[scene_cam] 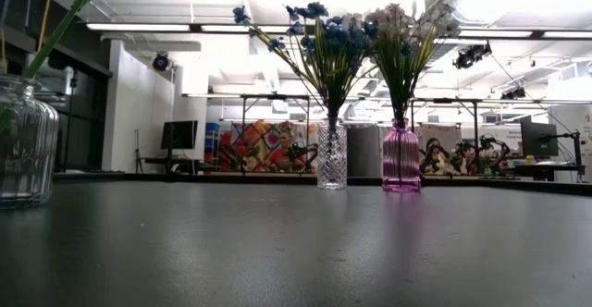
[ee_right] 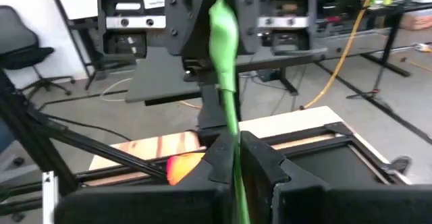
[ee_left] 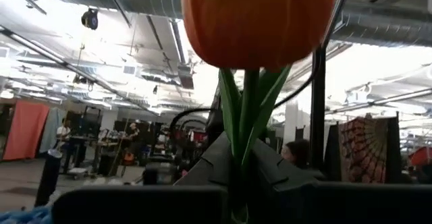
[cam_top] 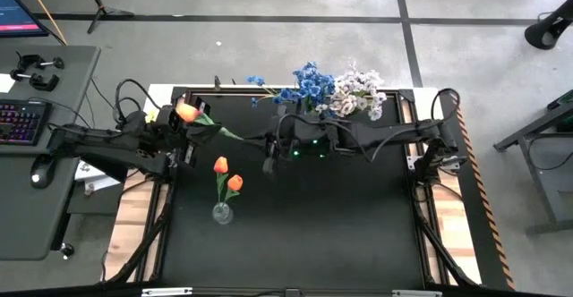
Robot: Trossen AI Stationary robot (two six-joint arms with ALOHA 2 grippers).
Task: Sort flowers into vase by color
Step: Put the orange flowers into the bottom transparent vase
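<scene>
An orange tulip [cam_top: 188,112] on a long green stem [cam_top: 228,135] hangs above the black table, stretched between my two grippers. My left gripper [cam_top: 183,123] is shut on it at the blossom end, and my right gripper [cam_top: 269,145] is shut on it farther down the stem. Below them a clear vase [cam_top: 222,213] stands on the table and holds two orange tulips [cam_top: 221,164]. At the far edge, blue flowers [scene_cam: 314,30] stand in a clear vase [scene_cam: 331,154]. Beside them, white flowers [scene_cam: 402,25] stand in a pink vase [scene_cam: 400,156]. My left gripper pinches the stem and its leaves just below the blossom [ee_left: 244,126] between its two fingers. It comes from the table's left side, slanting upward. The blossom [ee_left: 256,21] stands beyond the fingertips, clear of the table. My right gripper pinches the green stem [ee_right: 233,133] between its two fingers, coming about level from the table's right side. The stem runs on ahead of the fingertips toward my left gripper [ee_right: 202,21] and is lifted clear of the table.
A desk with a keyboard [cam_top: 20,123] and a mouse [cam_top: 36,179] stands left of the table. The dark table top [cam_top: 322,234] lies bare on the near side and to the right of the tulip vase.
</scene>
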